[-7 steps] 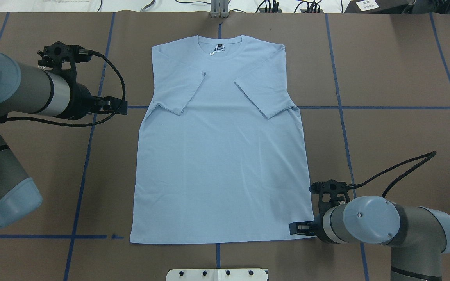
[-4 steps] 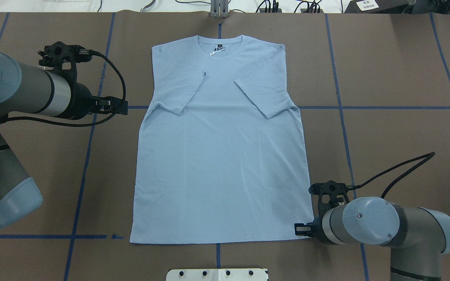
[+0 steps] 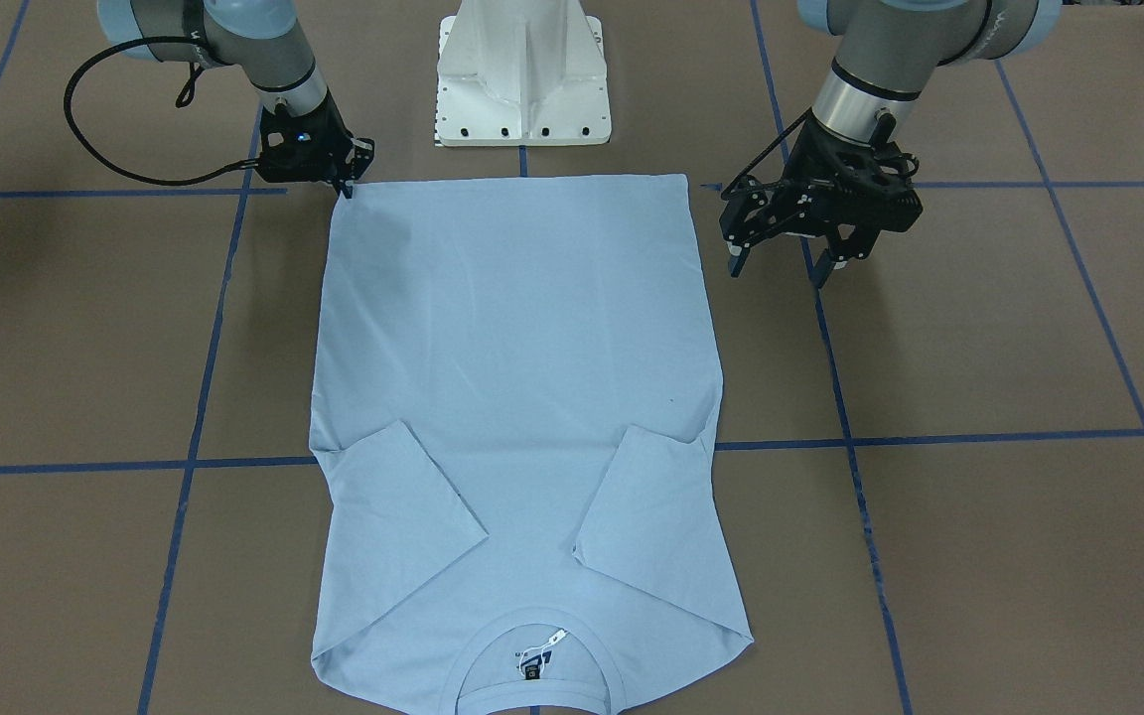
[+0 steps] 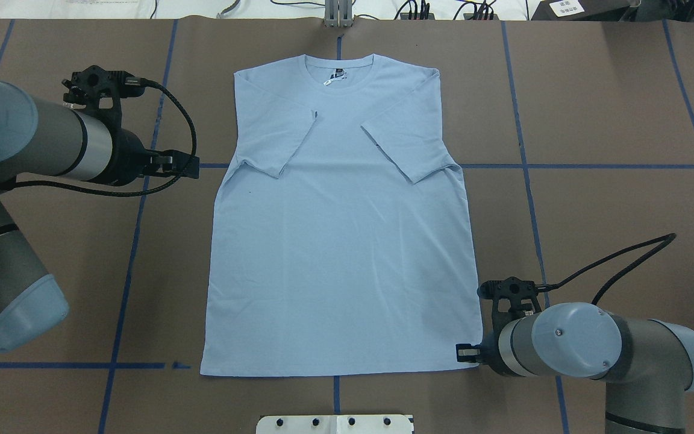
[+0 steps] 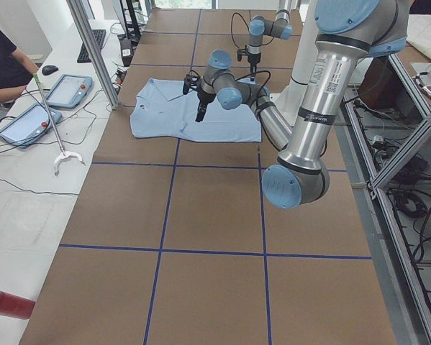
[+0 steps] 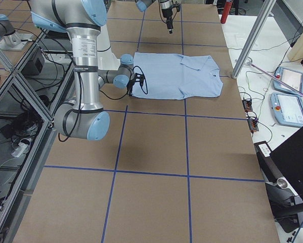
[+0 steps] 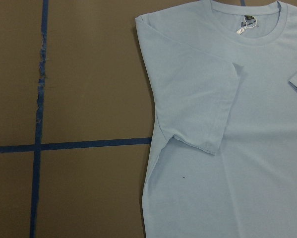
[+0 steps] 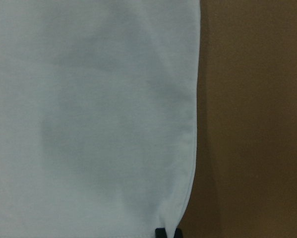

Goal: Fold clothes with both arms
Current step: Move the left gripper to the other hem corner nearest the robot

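The right arm's (image 4: 564,346) jaws sit low at the T-shirt's (image 4: 341,241) 5 o'clock hem corner; whether they pinch it I cannot tell. The T-shirt lies flat on the counter (image 4: 594,120), sleeves folded in, collar at 12. The left arm's (image 4: 52,144) jaws hang wide apart, empty, near 9 o'clock.

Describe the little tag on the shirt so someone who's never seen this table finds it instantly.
On the brown table crossed by blue tape lines, a light blue T-shirt lies flat. Follow it to the round collar; just inside sits a small dark neck label with a white tag beside it, the only non-blue marks there.
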Robot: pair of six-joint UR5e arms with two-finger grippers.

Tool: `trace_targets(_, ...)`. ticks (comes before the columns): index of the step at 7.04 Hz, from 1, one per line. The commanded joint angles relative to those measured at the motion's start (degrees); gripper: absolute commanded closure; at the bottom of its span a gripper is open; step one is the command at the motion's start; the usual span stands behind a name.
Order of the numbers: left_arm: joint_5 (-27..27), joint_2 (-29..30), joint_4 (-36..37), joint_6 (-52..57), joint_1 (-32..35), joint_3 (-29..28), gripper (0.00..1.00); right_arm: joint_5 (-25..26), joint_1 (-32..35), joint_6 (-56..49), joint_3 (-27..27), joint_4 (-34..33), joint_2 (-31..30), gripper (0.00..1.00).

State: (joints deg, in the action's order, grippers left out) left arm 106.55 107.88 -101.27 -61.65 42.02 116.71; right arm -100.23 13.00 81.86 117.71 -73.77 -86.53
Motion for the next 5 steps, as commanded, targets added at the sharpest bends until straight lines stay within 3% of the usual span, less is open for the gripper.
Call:
trace_targets(1,0.41,-0.47,1.41,-6.86,-2.02,0.45,0.0,-0.05,0.18,0.05,3.82,0.12,-0.13,1.0)
trace_targets(3,-0.11,-0.91,4.15,-15.91,-12.0,0.45,0.0,0.21,0.88,0.05,5.86,0.21,0.14,1.0)
trace_targets(5,-6.33,-3.37,4.15,-28.92,-22.29,0.28,0.0,0.38,1.85,0.14,6.04,0.56,0.4,1.0)
